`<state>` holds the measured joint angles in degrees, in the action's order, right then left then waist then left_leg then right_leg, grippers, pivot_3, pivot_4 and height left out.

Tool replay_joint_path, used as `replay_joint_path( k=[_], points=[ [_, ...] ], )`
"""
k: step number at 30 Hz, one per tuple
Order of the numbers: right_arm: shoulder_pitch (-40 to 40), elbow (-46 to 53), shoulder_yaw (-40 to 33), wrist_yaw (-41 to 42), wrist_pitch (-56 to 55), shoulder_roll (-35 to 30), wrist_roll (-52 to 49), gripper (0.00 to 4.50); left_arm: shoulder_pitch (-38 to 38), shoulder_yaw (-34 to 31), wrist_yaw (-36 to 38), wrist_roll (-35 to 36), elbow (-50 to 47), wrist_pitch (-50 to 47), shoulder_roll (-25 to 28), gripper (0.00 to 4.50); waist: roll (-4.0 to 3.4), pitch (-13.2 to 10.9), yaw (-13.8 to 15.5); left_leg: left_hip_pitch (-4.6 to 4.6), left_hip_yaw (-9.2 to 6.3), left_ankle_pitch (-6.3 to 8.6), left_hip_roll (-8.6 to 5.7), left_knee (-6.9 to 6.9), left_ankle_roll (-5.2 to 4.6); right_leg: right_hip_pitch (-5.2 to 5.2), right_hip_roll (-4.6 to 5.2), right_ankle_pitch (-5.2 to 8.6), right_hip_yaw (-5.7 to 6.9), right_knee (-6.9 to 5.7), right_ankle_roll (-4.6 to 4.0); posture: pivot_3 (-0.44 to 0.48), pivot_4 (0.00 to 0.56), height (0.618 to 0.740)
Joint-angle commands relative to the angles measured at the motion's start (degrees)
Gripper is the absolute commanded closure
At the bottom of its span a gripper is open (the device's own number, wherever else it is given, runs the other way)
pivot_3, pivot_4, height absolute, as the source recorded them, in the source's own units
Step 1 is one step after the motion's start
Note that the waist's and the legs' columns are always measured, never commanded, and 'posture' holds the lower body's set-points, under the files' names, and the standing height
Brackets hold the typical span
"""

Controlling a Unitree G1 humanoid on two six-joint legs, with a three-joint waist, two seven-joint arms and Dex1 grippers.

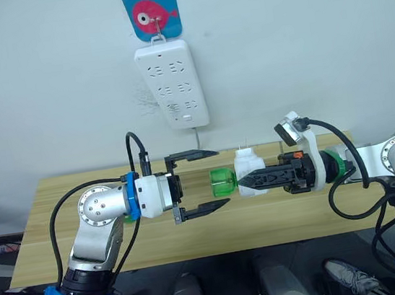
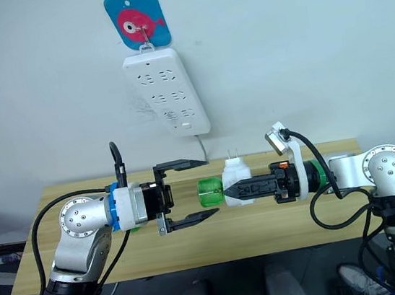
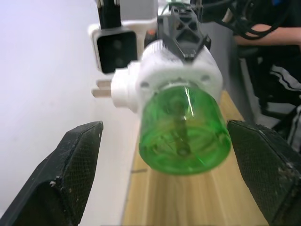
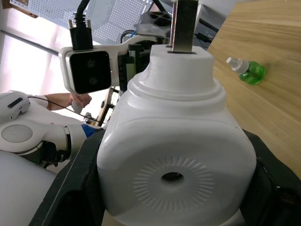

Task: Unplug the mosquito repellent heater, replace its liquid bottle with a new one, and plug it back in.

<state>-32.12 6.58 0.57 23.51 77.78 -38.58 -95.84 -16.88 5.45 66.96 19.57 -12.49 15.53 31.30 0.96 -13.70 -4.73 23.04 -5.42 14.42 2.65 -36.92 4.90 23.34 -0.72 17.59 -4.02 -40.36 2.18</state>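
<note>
Claws meet above the middle of the long pale wooden bench [image 1: 195,239]. My right claw [image 1: 249,181] is clenched on the small rounded white plastic mosquito repellent heater [image 1: 248,170], held in the air with its two metal prongs pointing at the wall and its translucent green liquid bottle [image 1: 224,185] pointing toward my left claw [image 1: 212,179]. My left claw is spread wide, one black finger on the wall side and one on the near side of the bottle's end, touching nothing. A long white multi-socket power strip [image 1: 171,83] hangs on the wall under a blue card with a pink fish [image 1: 151,10]. A second small green bottle with a white cap [image 4: 248,70] stands on the bench, seen from my right wrist.
</note>
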Motion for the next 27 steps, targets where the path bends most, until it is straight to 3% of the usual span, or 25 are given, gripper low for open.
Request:
replay_joint_path(
  k=[1, 3, 8, 9, 11, 13, 14, 18, 20, 24, 27],
  points=[
    [0.25, 1.32, -1.71, -0.04, -1.07, -0.30, -2.33, 1.43, -0.72, 0.61, -0.35, -0.31, 0.57, 2.18, -0.61, 0.21, 0.00, 0.00, -0.04, 0.00, -0.01, 0.00, 0.00, 0.01, 0.00, 0.00, 0.00, 0.00, 0.01, 0.00, 0.00, -0.115, 0.208, 0.725],
    [0.43, 1.62, -1.68, -0.21, -1.19, -0.30, -2.46, 1.43, -1.78, 1.00, -1.15, 0.19, 0.13, 1.40, -1.23, 0.60, 0.00, 0.00, -0.06, 0.00, -0.01, 0.00, 0.01, 0.01, 0.00, 0.00, -0.01, 0.00, 0.01, 0.00, 0.00, -0.116, 0.209, 0.725],
    [0.88, 2.34, -1.40, -0.62, -1.68, -0.47, -2.66, 1.43, -2.08, 0.24, 0.24, 2.44, -1.71, -1.85, 1.10, 2.13, 0.00, 0.00, -0.12, 0.00, 0.00, 0.00, 0.00, 0.00, 0.00, -0.01, 0.00, 0.00, 0.00, 0.00, 0.00, -0.113, 0.212, 0.725],
    [0.99, 2.50, -1.35, -0.70, -1.77, -0.53, -2.70, 1.43, -2.35, 0.04, 0.13, 3.24, -2.42, -3.79, 1.73, 2.23, 0.00, -0.01, -0.17, 0.00, -0.01, 0.00, 0.01, 0.01, 0.00, -0.01, -0.01, 0.00, 0.02, 0.00, 0.00, -0.112, 0.211, 0.725],
    [1.20, 3.04, -1.23, -0.39, -1.77, -0.73, -2.25, 1.43, -3.54, 0.37, -0.94, 6.59, -4.22, -15.90, 4.96, 2.23, 0.00, -0.01, -0.21, -0.01, -0.04, 0.00, 0.02, 0.03, 0.00, -0.01, -0.02, 0.00, 0.03, 0.00, 0.00, -0.106, 0.211, 0.725],
    [1.34, 3.93, -0.93, 0.46, -1.59, -1.06, -1.36, 1.43, -5.70, -0.81, -5.79, 18.84, -4.92, -39.22, 8.98, 2.23, 0.02, -0.03, -0.31, 0.01, -0.12, 0.00, 0.02, 0.02, 0.00, -0.01, -0.03, 0.00, 0.08, -0.02, 0.00, -0.101, 0.209, 0.725],
    [1.36, 4.26, -0.78, 0.81, -1.57, -1.20, -1.00, 1.43, -6.56, -1.50, -7.59, 23.23, -5.06, -46.53, 10.03, 2.23, 0.01, -0.03, -0.32, 0.01, -0.14, 0.00, 0.02, 0.01, -0.01, -0.01, -0.03, 0.00, 0.09, -0.03, 0.01, -0.101, 0.209, 0.725],
    [1.55, 5.44, -0.30, 1.98, -1.39, -1.69, -0.16, 1.43, -12.72, -2.84, -3.68, 37.97, -0.08, -68.54, 16.37, 2.23, 0.07, -0.16, -0.54, -0.01, -0.20, 0.00, 0.03, -0.01, -0.01, -0.02, -0.07, 0.06, 0.16, -0.06, 0.10, -0.104, 0.212, 0.725],
    [1.68, 6.10, -0.03, 2.65, -1.40, -2.04, 0.28, 1.44, -14.57, -2.78, -2.29, 39.22, 1.05, -71.07, 17.49, 2.23, 0.05, -0.17, -0.55, -0.02, -0.24, 0.00, 0.03, 0.01, -0.01, -0.02, -0.09, 0.14, 0.21, -0.05, 0.23, -0.104, 0.213, 0.725],
    [2.05, 6.66, 0.13, 2.70, -1.85, -2.26, 0.03, 1.44, -14.07, -2.17, -3.11, 34.51, -0.95, -66.29, 16.74, 2.23, 0.05, -0.18, -0.34, 0.00, -0.22, 0.00, 0.04, 0.06, -0.01, -0.02, -0.07, 0.01, 0.20, 0.04, 0.01, -0.103, 0.214, 0.725],
    [2.05, 6.38, 0.17, 2.31, -2.21, -2.26, -0.35, 1.44, -11.42, -0.13, -1.51, 28.39, -3.11, -59.84, 17.51, 1.18, 0.04, -0.18, -0.29, -0.01, -0.20, 0.00, 0.04, 0.10, 0.00, -0.02, -0.06, 0.01, 0.18, 0.09, 0.00, -0.103, 0.216, 0.725]
  ],
)
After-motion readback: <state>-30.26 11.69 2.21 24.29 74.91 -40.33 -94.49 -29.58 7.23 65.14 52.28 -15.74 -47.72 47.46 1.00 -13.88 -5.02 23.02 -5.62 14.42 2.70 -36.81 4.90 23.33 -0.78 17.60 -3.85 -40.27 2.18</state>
